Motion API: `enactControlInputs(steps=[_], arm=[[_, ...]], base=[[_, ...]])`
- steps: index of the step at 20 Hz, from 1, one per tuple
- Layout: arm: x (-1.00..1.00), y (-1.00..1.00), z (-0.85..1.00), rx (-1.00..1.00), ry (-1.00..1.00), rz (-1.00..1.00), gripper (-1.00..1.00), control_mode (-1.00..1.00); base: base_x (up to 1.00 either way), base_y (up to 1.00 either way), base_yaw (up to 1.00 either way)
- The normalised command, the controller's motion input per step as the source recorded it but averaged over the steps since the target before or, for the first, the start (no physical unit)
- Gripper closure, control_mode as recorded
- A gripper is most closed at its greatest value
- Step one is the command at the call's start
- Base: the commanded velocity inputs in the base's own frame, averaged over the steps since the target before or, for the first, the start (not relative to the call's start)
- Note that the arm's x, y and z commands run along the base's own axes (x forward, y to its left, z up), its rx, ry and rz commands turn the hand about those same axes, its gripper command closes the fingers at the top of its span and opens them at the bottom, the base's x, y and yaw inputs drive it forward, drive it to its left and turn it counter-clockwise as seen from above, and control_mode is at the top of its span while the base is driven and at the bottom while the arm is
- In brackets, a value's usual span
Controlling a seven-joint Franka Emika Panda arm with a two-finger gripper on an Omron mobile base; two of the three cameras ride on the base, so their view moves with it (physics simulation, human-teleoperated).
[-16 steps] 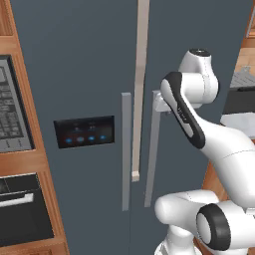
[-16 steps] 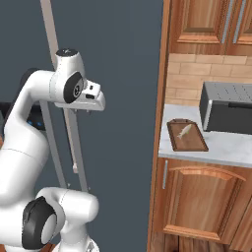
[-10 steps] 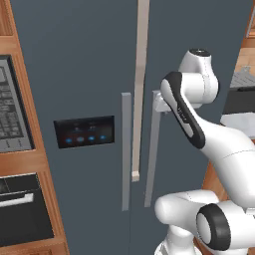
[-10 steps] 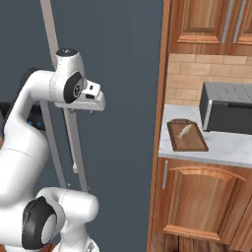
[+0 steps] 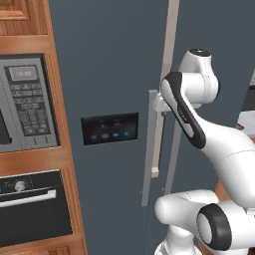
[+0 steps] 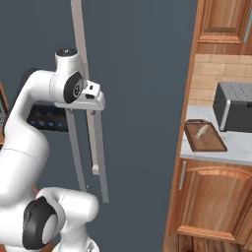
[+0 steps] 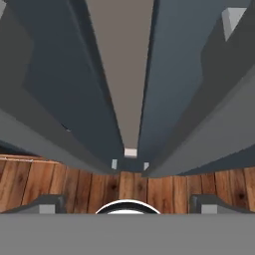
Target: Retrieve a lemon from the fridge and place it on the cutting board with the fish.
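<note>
— Can you make out the hand?

— Only partly. In the right base view it sits up against the fridge at the top of a grey handle, its fingers hidden behind the white housing. In the hand view two finger tips stand wide apart at the bottom edge with nothing between them, so it is open and holds nothing.

— How many doors and handles?

— Two doors, both closed, with two vertical handles flanking the seam. Whatever is inside is hidden.

— And the board?

— One cutting board on the tabletop right of the fridge, its long axis running away from the camera, handle loop at the far end. One fish lies on it, slanted along the board. A dark toaster, cut off by the frame edge, stands just beside.
</note>
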Motion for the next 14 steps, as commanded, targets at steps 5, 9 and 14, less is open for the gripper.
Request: enactControlInputs(steps=[5, 9, 14], arm=[[0.0, 0.0, 0.0, 0.0, 0.0, 0.0, -1.0, 1.0], [0.0, 0.0, 0.0, 0.0, 0.0, 0.0, -1.0, 1.0], [0.0, 0.0, 0.0, 0.0, 0.0, 0.0, -1.0, 1.0]], base=[[-0.36, 0.02, 0.0], [-0.46, -0.13, 0.0], [-0.58, -0.01, 0.0]])
